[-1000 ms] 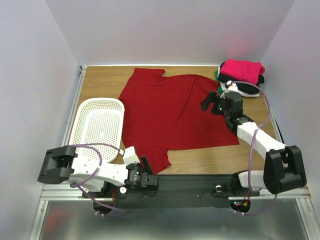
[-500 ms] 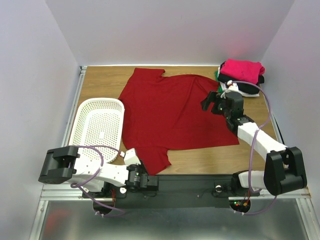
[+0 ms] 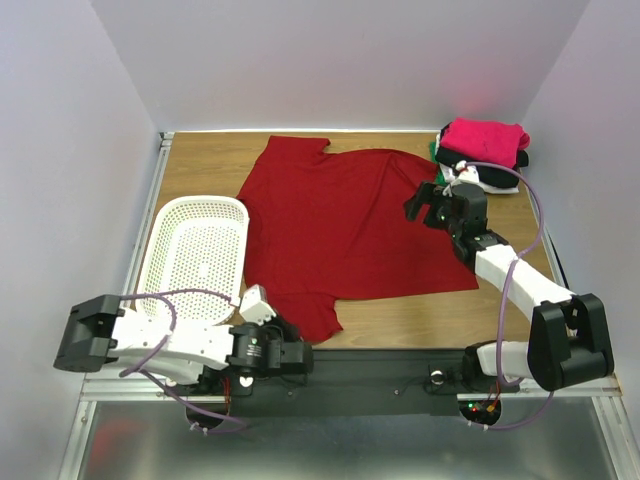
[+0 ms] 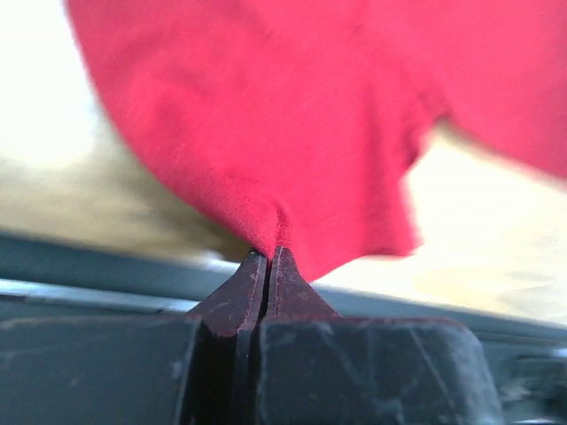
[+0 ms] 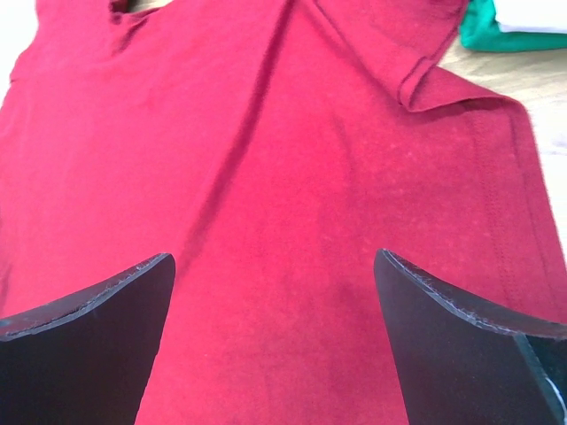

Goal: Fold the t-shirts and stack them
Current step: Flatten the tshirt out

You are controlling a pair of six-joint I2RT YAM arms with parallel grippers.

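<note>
A white perforated plastic basket sits at the left of the wooden tabletop, its rim just beside a large dark red cloth t-shirt. The shirt is spread flat at centre and lightly creased. The left jaws are pinched tight on its near corner. The right jaws gape wide above its right side, gripping nothing. A folded pink t-shirt tops the far-right stack.

In the left wrist view the dark red t-shirt is a blur running off the top and right edges, and its pinched fold vanishes between the closed fingers of the left gripper, hiding how much is caught. In the right wrist view the green t-shirt and white t-shirt are slivers cut by the top right corner. From above, the stack at the far right corner of the worktop sits partly behind the right arm, its lower shirts too small to separate.
</note>
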